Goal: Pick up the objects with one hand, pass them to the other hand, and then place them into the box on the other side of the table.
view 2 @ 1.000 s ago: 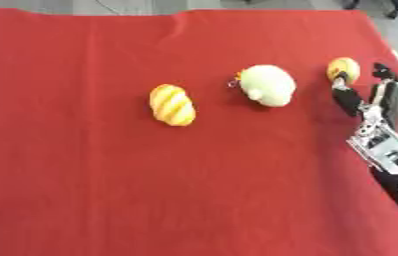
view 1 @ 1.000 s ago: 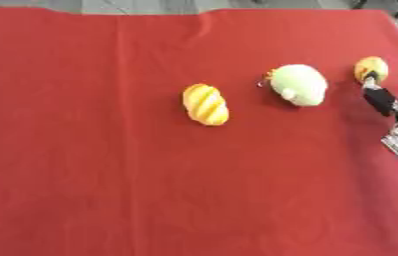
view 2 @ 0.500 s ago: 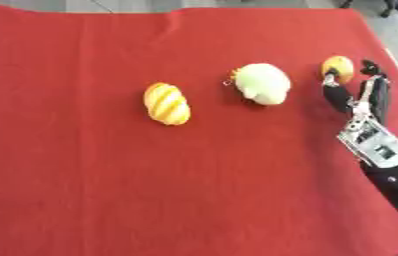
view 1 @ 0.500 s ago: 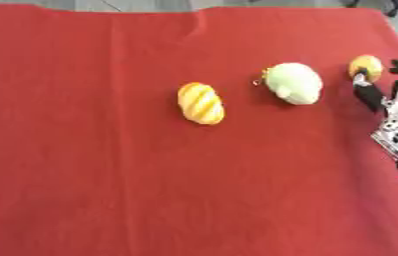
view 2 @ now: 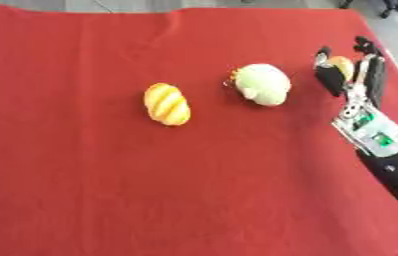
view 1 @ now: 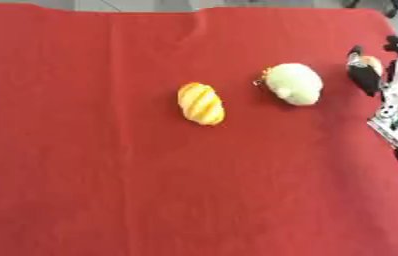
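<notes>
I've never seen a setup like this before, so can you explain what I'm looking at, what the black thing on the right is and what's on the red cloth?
Both pictures come from a two-eyed camera in a humanoid robot's head, looking down at a table under a red cloth. The black and silver thing is the robot's right hand, reaching in from the right. Its fingers stand on either side of a small orange object near the cloth's right edge; whether they grip it is unclear. A striped yellow-orange bread-shaped toy and a pale green plush toy lie untouched. The left hand and the box are out of view.
</notes>
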Controlling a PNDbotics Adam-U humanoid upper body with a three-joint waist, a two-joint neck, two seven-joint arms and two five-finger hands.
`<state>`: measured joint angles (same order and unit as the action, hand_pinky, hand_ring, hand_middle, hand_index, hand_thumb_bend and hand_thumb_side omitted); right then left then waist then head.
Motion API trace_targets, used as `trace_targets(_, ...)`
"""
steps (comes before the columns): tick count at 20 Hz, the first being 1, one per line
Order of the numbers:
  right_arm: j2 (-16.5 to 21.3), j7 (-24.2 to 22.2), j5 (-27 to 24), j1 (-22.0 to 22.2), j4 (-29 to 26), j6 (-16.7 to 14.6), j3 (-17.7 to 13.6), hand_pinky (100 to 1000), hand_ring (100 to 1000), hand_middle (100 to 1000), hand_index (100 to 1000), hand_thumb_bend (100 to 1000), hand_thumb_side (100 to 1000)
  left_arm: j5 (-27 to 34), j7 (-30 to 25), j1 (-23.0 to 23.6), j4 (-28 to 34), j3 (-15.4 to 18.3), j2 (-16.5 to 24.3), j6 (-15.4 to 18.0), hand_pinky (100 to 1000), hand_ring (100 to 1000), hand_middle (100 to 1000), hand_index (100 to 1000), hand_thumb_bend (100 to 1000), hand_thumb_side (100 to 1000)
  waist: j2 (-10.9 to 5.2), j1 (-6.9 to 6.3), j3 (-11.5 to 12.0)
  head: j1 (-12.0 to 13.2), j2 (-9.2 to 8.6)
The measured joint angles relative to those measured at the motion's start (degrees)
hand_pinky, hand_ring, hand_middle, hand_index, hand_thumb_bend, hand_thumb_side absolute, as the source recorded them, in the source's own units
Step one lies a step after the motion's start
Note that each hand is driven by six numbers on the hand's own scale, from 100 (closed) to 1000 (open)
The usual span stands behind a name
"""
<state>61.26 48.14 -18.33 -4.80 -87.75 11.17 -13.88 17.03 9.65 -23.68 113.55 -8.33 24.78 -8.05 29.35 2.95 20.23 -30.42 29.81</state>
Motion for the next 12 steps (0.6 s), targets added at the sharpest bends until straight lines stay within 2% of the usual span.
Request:
trace_targets(6,0.19,-1.72,0.69,-0.67,-0.17,1.38,0.43,792,1000,785,876,215,362,0.00,-0.03,0.00,0.00,-0.01,0.02,0.02,625,657,763,804,100,830,0.00,0.00,0.15,-0.23,-0.02)
trace_targets(12,0.19,-0.94,0.84,-0.77,0.32,2.14,0.52,790,1000,784,873,220,353,0.00,-0.10,0.04,0.00,-0.17,0.02,0.00,625,658,762,804,100,831,0.01,-0.03,0.04,-0.28,-0.22)
